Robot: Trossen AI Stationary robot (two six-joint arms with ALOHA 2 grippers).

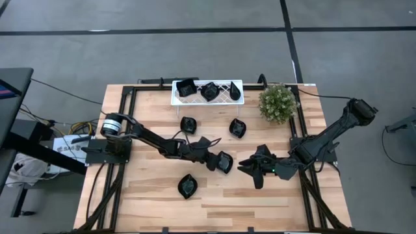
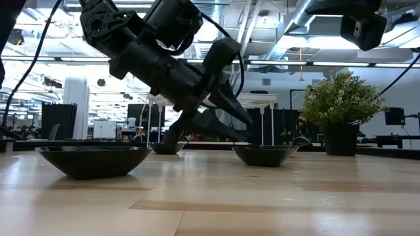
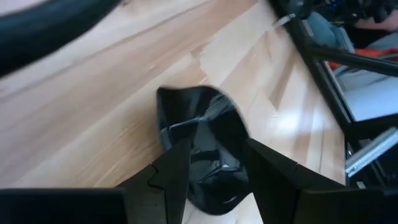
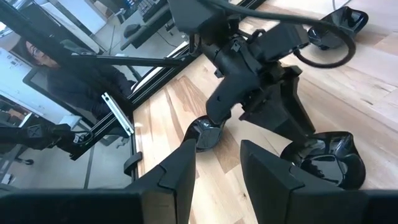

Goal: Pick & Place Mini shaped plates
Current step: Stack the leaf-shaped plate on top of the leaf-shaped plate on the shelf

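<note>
If the left hand (image 1: 218,160) closes as it now sits, I would worry about the small glossy black dish (image 1: 225,162) skating away across the smooth light wooden desk (image 1: 273,198), because one dark finger (image 3: 176,163) appears to come down inside the bowl and the other (image 3: 268,169) outside its rim, so only a thin slick lip lies between them; a slightly off-centre pinch could flip the dish or squirt it toward the right hand (image 1: 250,168), which waits just beside it with its fingers apart and nothing in them. The left hand's fingers are likewise spread and have not yet clamped on anything, as far as I can judge. That dish lies near the middle of the desk, directly under the left fingertips. Other black dishes sit apart from it: one toward the near edge (image 1: 187,186), two farther back (image 1: 188,123) (image 1: 237,127), and three already resting in the white lattice tray (image 1: 177,98) at the far edge, left of the small green potted plant (image 1: 278,102). A second risk is the two arms crowding each other, being so close at the centre.
</note>
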